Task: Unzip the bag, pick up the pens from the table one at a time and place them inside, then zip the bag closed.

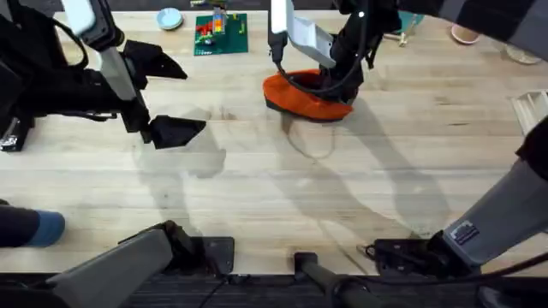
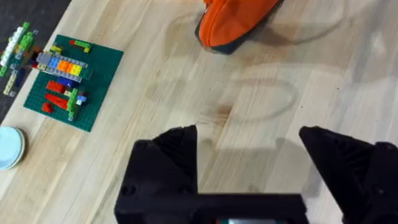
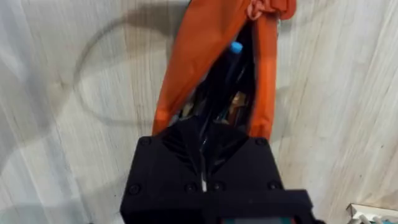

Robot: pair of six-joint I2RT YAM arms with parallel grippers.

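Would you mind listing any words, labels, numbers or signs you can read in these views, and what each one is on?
No text can be read in any view.
A small white label on the right arm's grey link carries dark marks, too small and blurred to read.
The orange bag, the green brick baseplate and the table show no lettering.

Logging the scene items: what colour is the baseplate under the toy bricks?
Green; the baseplate shows best in the left wrist view.
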